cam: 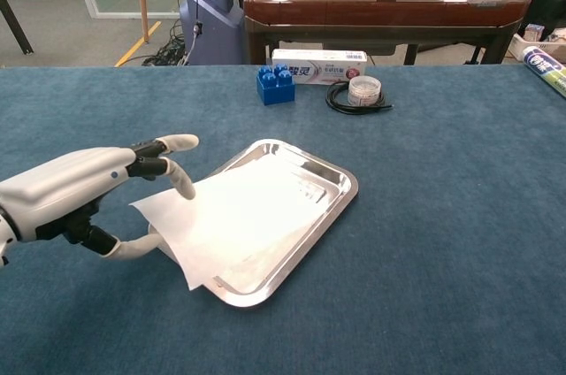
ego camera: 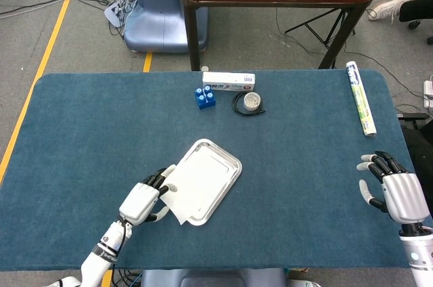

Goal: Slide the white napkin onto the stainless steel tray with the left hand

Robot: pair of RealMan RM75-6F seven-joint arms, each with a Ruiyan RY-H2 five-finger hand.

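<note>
The white napkin [ego camera: 195, 185] [cam: 234, 223] lies mostly on the stainless steel tray [ego camera: 230, 162] [cam: 336, 182], with its near-left corner hanging over the tray's rim. My left hand [ego camera: 143, 201] [cam: 84, 189] sits at the tray's left side, fingers spread, fingertips [cam: 184, 186] touching the napkin's left edge. It holds nothing. My right hand [ego camera: 394, 191] hovers far off at the table's right edge, fingers apart and empty; the chest view does not show it.
At the table's far side are a blue block [ego camera: 205, 97] [cam: 276, 85], a white toothpaste box [ego camera: 229, 81] [cam: 318, 65] and a black cable coil with a round tape roll [ego camera: 250, 102] [cam: 361, 92]. A wrapped roll [ego camera: 360, 97] lies at the far right.
</note>
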